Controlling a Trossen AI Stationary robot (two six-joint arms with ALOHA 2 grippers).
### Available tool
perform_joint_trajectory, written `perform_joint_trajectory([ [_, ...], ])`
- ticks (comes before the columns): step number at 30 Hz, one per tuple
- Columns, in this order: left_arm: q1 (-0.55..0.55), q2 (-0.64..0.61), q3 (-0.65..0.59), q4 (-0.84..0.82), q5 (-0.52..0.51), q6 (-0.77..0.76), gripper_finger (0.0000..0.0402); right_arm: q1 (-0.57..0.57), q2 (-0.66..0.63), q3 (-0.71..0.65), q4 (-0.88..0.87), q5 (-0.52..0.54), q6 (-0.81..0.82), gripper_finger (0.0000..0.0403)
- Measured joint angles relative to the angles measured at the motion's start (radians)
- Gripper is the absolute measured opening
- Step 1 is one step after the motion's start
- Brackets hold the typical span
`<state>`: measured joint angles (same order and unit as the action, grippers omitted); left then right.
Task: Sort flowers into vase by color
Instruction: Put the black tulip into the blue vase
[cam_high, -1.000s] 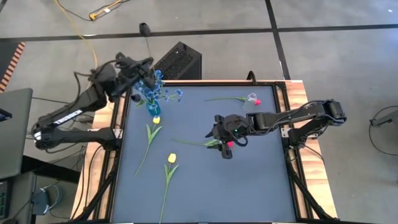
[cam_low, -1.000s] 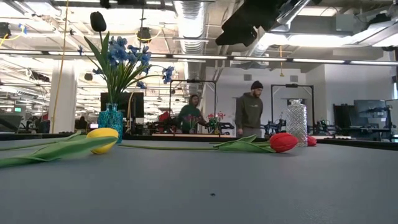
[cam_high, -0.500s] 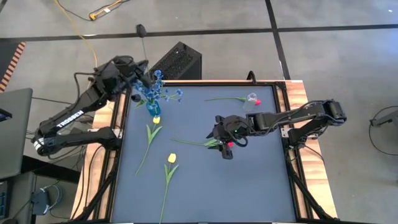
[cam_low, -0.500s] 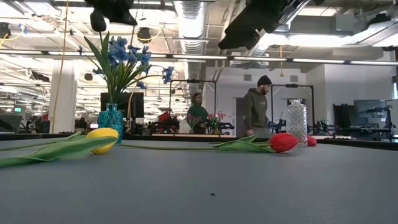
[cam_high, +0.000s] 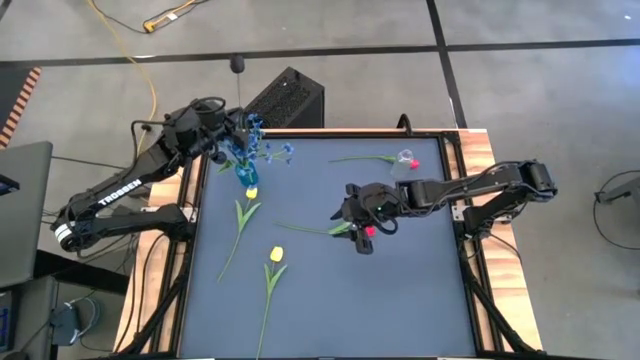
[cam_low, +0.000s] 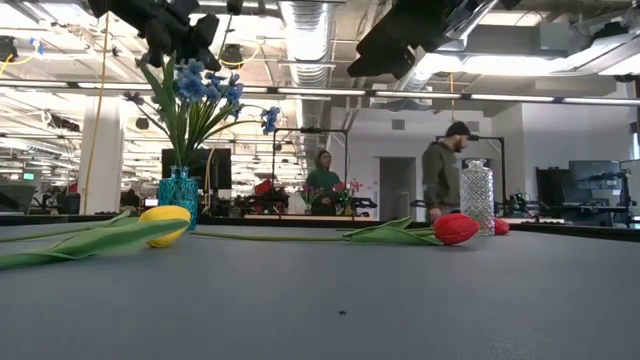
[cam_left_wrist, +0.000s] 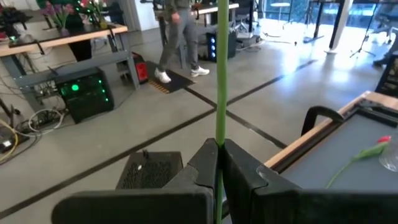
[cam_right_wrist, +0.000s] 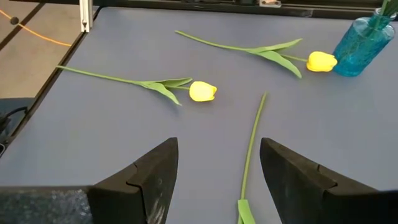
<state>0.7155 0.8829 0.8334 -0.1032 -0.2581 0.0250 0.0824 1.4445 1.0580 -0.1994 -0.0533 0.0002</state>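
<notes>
Left arm reaching in from the left of the high view, bent at the elbow, with the left gripper (cam_high: 222, 133) raised at the upper left corner of the desk (cam_high: 400, 300), just above the blue vase (cam_high: 245, 174). Fingers (cam_left_wrist: 242, 171) closed on a thin green stem (cam_left_wrist: 221, 74) that stands straight up between them. Blossom of that stem a dark bud, seen in the high view.

Right arm stretched in from the right edge, forearm low and level over the middle of the desk, with the right gripper (cam_high: 358, 222) over the red tulip (cam_high: 368, 232). Fingers (cam_right_wrist: 298, 168) spread wide, gripping nothing, one on each side of that tulip's stem (cam_right_wrist: 250, 149).

Two vases: the blue one at upper left, holding a bunch of small blue blossoms (cam_low: 205, 85) on green leafy stems, and a clear vase (cam_high: 406, 158) at upper right. Two red tulips: one under the right gripper at centre, a second red tulip (cam_high: 413, 164) lying beside the clear vase with its stem pointing left. Two yellow tulips lying flat at left: a yellow tulip (cam_high: 251, 192) just below the blue vase, a second yellow tulip (cam_high: 276, 254) lower down, both stems running toward the bottom of the frame.

Each tulip a closed bud on a long thin green stem with narrow leaves.
</notes>
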Motion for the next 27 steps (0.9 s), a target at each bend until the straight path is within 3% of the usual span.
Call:
perform_joint_trajectory([
  [11,0.000,-0.067,0.010,-0.087,0.027,0.016,0.0000,-0.021,0.000,0.000,0.014,0.001,-0.008,0.0254],
  [27,0.000,-0.046,-0.022,-0.120,0.068,-0.042,0.0000,-0.024,0.000,0.000,0.029,0.000,-0.008,0.0254],
])
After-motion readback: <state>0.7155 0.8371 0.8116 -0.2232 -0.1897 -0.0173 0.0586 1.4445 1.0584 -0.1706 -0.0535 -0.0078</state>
